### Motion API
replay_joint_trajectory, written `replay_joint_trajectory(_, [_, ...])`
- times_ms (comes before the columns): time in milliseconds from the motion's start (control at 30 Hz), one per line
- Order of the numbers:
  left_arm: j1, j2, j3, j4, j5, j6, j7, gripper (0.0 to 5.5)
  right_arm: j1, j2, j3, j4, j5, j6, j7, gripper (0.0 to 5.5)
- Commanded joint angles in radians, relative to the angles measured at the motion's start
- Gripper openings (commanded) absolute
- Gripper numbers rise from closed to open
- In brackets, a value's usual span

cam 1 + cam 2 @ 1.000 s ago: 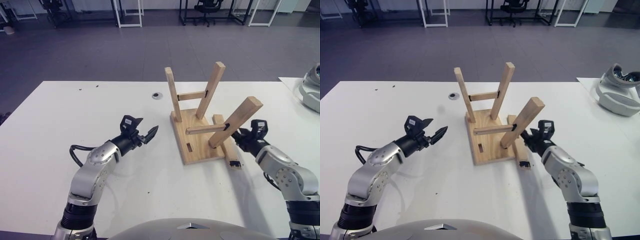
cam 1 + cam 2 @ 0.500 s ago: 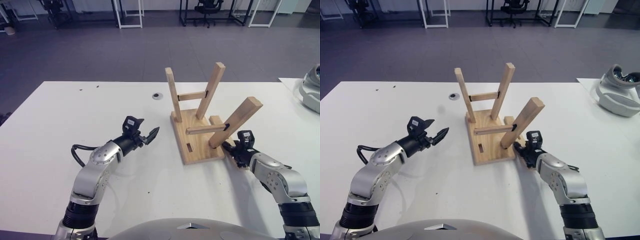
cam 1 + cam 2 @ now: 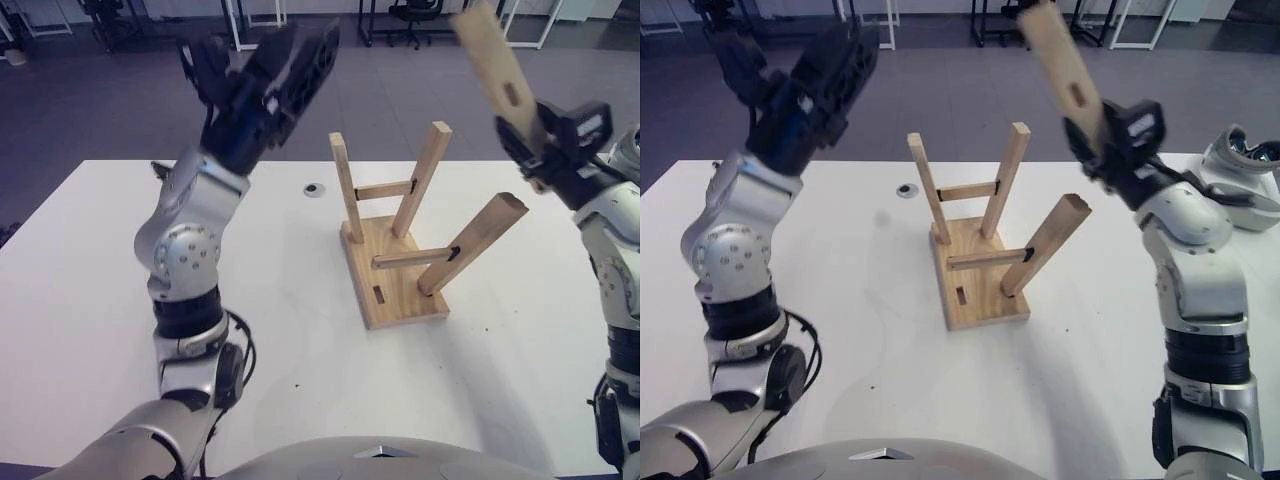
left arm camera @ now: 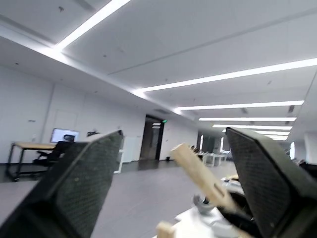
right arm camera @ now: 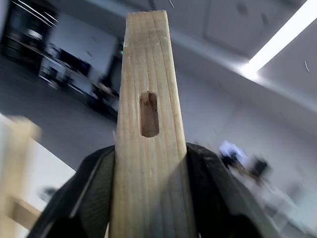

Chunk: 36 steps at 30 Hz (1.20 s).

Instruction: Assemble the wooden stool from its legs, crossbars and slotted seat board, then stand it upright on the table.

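The white tabletop (image 3: 90,260) lies well below both claws. The pale wooden stool frame (image 3: 395,275), seat board down and legs up, stands below and between them. The right claw (image 3: 537,132) is closed around a loose slotted wooden leg (image 3: 490,60), which points upward from it. The left claw (image 3: 252,68) is partly open and seems empty.

The pale wooden seat board (image 3: 392,303) is lying flat on the white tabletop (image 3: 90,280), with three legs rising from it. The two far legs (image 3: 345,188) (image 3: 421,180) are standing nearly upright, leaning slightly apart, and a short crossbar (image 3: 384,191) is joining them. The near leg (image 3: 472,244) is tilting strongly to the right; a second crossbar (image 3: 410,260) is sticking out of it with its other end free above an open slot (image 3: 378,294) in the board. The fourth leg (image 3: 492,62), showing an oval mortise, is being held high above the tabletop in the jaws of the right gripper (image 3: 535,130).
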Motion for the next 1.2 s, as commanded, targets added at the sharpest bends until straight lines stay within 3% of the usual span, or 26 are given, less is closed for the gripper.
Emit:
replay_joint_trajectory(33, [-0.074, -0.011, 0.016, 0.032, -0.085, 0.017, 0.018, 3.84, -0.132, 0.039, 0.087, -0.088, -0.023, -0.059, 0.065, 2.09])
replay_joint_trajectory(167, [-0.079, -0.01, -0.011, 0.027, -0.1, 0.016, 0.012, 3.84, -0.152, 0.07, 0.137, -0.071, -0.073, -0.117, 0.105, 2.09])
replay_joint_trajectory(667, [-0.055, 0.004, -0.01, -0.001, -0.154, -0.014, 0.01, 1.38, -0.144, 0.109, 0.109, -0.034, -0.085, -0.162, 0.138, 2.09])
replay_joint_trajectory(833, [-0.05, 0.008, -0.02, -0.01, -0.154, -0.015, 0.013, 1.04, -0.146, 0.125, 0.105, -0.046, -0.08, -0.158, 0.139, 2.09])
replay_joint_trajectory(1000, [-0.057, 0.031, -0.001, -0.012, -0.169, -0.018, 0.024, 1.03, -0.146, 0.123, 0.101, -0.054, -0.074, -0.136, 0.142, 3.11])
replay_joint_trajectory(1100, [-0.056, 0.139, 0.088, -0.023, -0.223, 0.006, 0.017, 1.03, -0.196, 0.123, -0.048, -0.088, 0.101, 0.005, 0.068, 3.37])
replay_joint_trajectory(1200, [0.051, 0.277, 0.179, -0.095, -0.331, 0.086, 0.018, 1.03, -0.124, 0.032, -0.26, -0.042, 0.183, 0.095, 0.05, 3.37])
